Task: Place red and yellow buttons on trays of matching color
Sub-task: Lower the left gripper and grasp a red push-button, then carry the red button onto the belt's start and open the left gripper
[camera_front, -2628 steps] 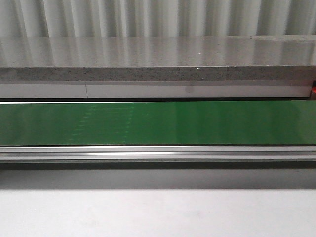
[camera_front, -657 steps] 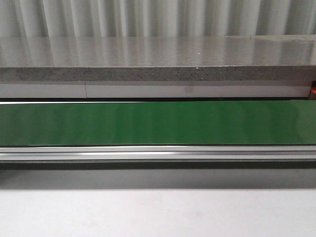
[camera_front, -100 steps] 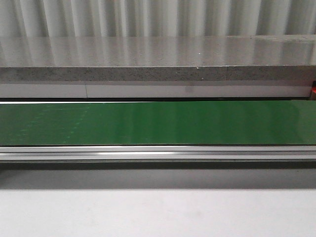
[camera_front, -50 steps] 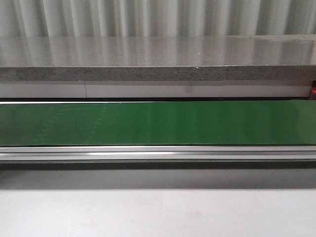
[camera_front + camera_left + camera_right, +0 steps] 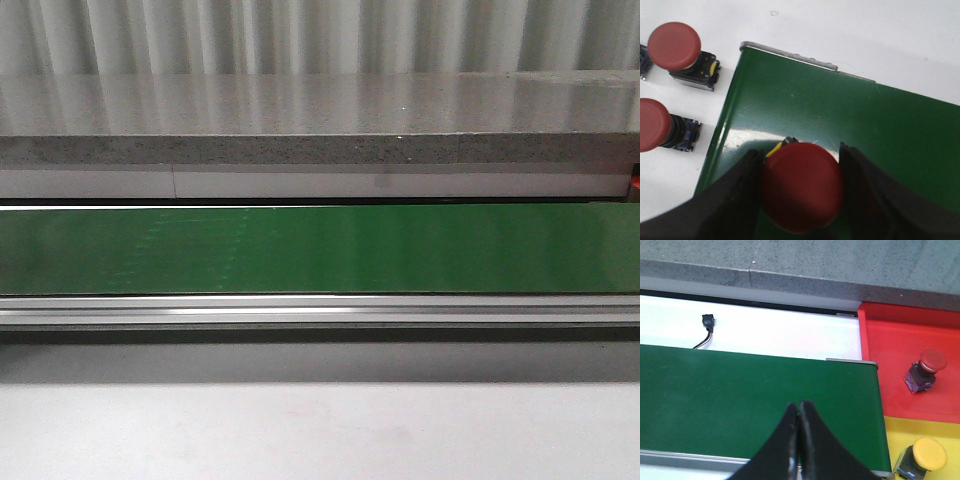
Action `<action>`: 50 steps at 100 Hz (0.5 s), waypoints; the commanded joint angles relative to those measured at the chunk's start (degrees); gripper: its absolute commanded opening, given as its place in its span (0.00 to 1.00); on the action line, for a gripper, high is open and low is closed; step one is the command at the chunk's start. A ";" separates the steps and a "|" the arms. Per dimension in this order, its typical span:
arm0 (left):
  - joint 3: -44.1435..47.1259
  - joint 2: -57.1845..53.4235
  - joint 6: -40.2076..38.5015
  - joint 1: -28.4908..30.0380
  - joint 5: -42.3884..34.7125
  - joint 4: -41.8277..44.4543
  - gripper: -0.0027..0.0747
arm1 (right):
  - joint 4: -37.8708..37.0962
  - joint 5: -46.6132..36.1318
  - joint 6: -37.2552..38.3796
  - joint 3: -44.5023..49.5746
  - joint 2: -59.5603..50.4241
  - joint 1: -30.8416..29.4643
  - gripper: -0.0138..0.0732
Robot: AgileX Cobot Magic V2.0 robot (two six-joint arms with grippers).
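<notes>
L gripper [image 5: 800,192] clamped a red button [image 5: 801,186] over the green belt [image 5: 880,130]. R gripper [image 5: 799,440] was shut, empty, w/ red tray [image 5: 890,335] nearby.

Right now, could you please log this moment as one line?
left end effector: shut on red button over belt | right end effector: shut, empty

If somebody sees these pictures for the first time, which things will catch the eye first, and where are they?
First, the red button gripped between the left pincer fingers, over the end of the green belt. Next, in the right wrist view, the red tray holding one red button and the yellow tray holding a yellow button, both just past the belt's end.
</notes>
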 commanded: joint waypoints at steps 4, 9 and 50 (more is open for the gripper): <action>-1.92 -1.59 2.19 -0.31 -0.91 -2.32 0.77 | -0.06 -3.75 -0.29 -1.41 -0.18 0.07 0.08; -2.23 -1.82 2.19 -0.31 -0.59 -2.76 0.88 | -0.06 -3.75 -0.29 -1.41 -0.18 0.07 0.08; -7.34 -11.54 2.88 1.17 4.70 -0.79 0.88 | -0.06 -3.75 -0.29 -1.41 -0.18 0.07 0.08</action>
